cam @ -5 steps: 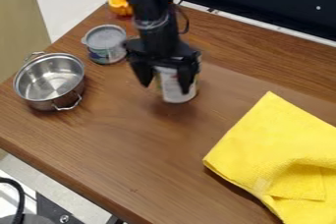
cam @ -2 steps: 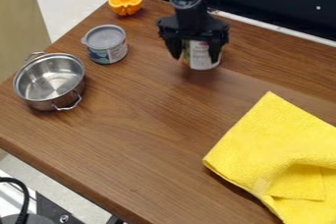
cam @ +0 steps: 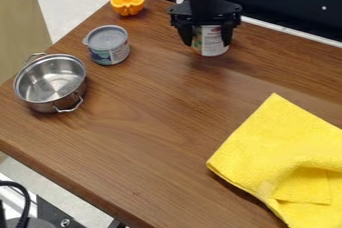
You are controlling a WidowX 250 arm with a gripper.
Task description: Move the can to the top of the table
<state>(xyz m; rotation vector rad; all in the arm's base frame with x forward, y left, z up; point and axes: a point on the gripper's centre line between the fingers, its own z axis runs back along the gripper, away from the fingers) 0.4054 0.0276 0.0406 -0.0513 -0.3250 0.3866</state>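
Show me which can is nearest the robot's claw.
The white-labelled can, between the two fingers of the gripper; the other can, grey-topped, stands apart, near the pot.

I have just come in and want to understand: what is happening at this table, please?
The robot's gripper holds a white-labelled can at the far side of the wooden table; whether it rests on the wood, I cannot tell. A grey-topped can, a metal pot, an orange half and a yellow cloth are also there.
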